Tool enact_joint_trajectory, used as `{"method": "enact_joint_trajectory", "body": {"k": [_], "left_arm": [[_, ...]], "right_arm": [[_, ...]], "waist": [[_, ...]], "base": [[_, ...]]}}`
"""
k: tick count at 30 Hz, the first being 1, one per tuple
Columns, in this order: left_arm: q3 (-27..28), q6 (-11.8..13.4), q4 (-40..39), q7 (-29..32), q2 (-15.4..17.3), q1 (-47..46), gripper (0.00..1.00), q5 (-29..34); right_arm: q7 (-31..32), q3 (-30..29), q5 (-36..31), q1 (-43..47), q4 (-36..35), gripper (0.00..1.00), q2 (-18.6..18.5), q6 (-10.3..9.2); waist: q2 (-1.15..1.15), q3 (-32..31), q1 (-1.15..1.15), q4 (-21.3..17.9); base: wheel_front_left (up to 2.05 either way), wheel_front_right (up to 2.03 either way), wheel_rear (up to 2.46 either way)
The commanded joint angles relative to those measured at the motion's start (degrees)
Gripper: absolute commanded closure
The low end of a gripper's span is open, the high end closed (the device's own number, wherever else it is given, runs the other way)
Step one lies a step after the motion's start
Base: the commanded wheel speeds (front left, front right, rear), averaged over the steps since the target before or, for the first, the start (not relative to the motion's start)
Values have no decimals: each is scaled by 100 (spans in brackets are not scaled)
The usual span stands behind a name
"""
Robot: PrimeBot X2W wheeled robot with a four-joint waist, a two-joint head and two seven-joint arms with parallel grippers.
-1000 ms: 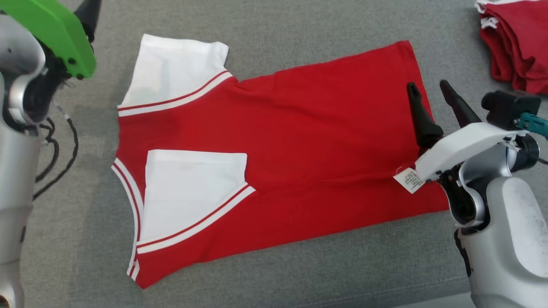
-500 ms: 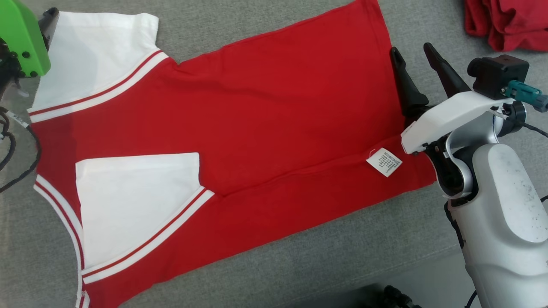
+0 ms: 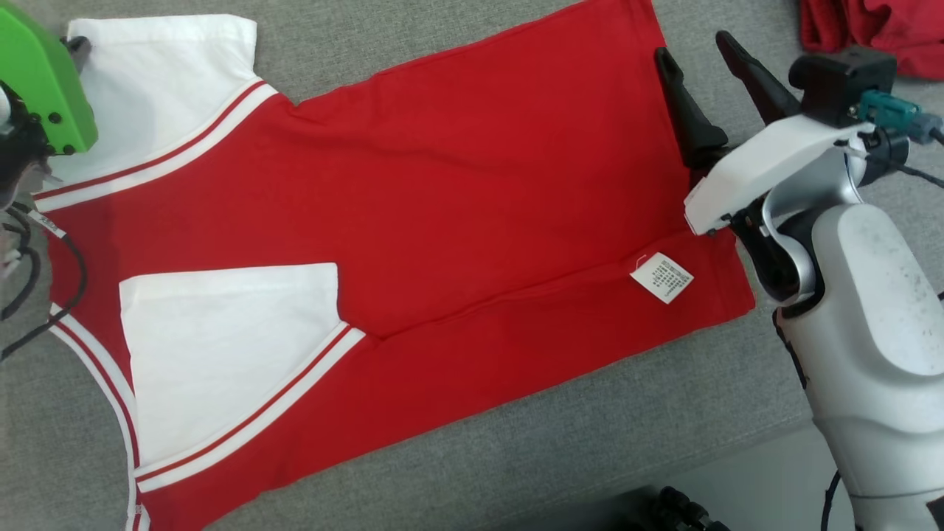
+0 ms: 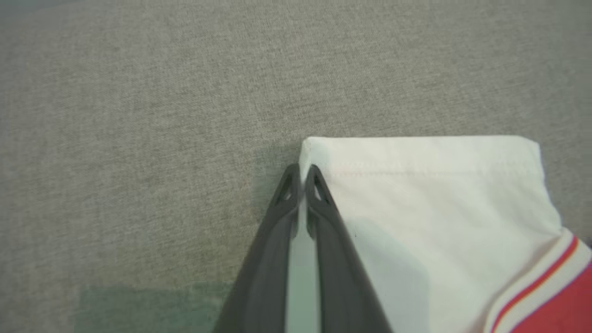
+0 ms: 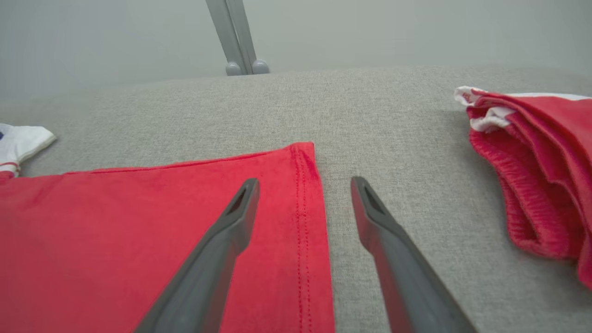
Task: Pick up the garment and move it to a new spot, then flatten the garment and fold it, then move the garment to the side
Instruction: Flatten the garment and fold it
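Note:
The red garment (image 3: 457,192) with white sleeves lies flat on the grey cushion (image 3: 560,435). Its near sleeve (image 3: 228,346) is folded onto the body, and a white label (image 3: 661,277) sticks out by the hem. My left gripper (image 4: 301,172) is shut, its tips at the outer corner of the far sleeve (image 4: 430,203); the sleeve's edge is pinched between them. The same gripper (image 3: 77,46) sits under its green cover at the top left of the head view. My right gripper (image 3: 692,46) is open, one finger over the hem (image 5: 303,222) and one over bare cushion (image 5: 305,182).
A pile of red clothes (image 3: 870,26) lies at the far right, close to the right gripper (image 5: 532,175). The cushion's front edge (image 3: 737,450) runs along the lower right. Black cables (image 3: 29,287) hang at the left. A metal leg (image 5: 236,37) stands beyond the cushion.
The camera has swung, so the whole picture shifted left and up. My left gripper has come onto the far sleeve's corner. My right gripper has slid along the hem toward its far corner, still open.

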Motion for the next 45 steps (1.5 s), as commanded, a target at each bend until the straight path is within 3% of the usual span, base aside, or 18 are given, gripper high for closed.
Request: {"method": "enact_joint_trajectory", "body": {"k": [1, 11, 23, 24, 25, 27, 29, 39, 45], "left_arm": [[4, -12, 3, -70, -47, 87, 100, -17], [-17, -203, -292, -719, -381, -113, 100, -155], [-232, -286, -718, -938, -542, 38, 100, -157], [-239, -285, -743, -954, -551, 50, 100, -162], [-241, -277, -768, -971, -557, 56, 100, -165], [-237, -248, -809, -1016, -557, 67, 100, -156], [-226, -252, -827, -1047, -555, 96, 100, -172], [-198, -311, -928, -1345, -543, 259, 100, -288], [-126, -369, -1562, -1569, -330, 1029, 100, -542]], "right_arm": [[39, 53, -48, -171, 53, 0, -89, -7], [632, 734, -153, -1377, 1168, 0, -756, -7], [1445, 1411, 404, -2165, 2563, 0, -1053, -8], [1493, 1442, 436, -2192, 2639, 24, -1075, -8], [1552, 1470, 472, -2236, 2737, 56, -1103, -8], [1586, 1529, 552, -2302, 2886, 74, -1119, -9], [1568, 1570, 607, -2358, 2997, 100, -1115, -10], [560, 1522, 704, -2335, 3190, 100, -997, -10], [-256, 1630, 753, -1777, 2922, 100, -1119, -9]], "waist": [[0, -31, -1, 58], [0, -130, -1, 578], [0, -125, -1, 984], [0, -129, -1, 996], [0, -134, -1, 1008], [0, -148, -1, 1019], [0, -165, -1, 1023], [0, -465, -1, 1006], [0, -862, -1, 1008]], "base": [[0, 0, 0], [0, 0, 0], [0, 0, 0], [0, 0, 0], [0, 0, 0], [0, 0, 0], [0, 0, 0], [0, 0, 0], [0, 0, 0]]}}
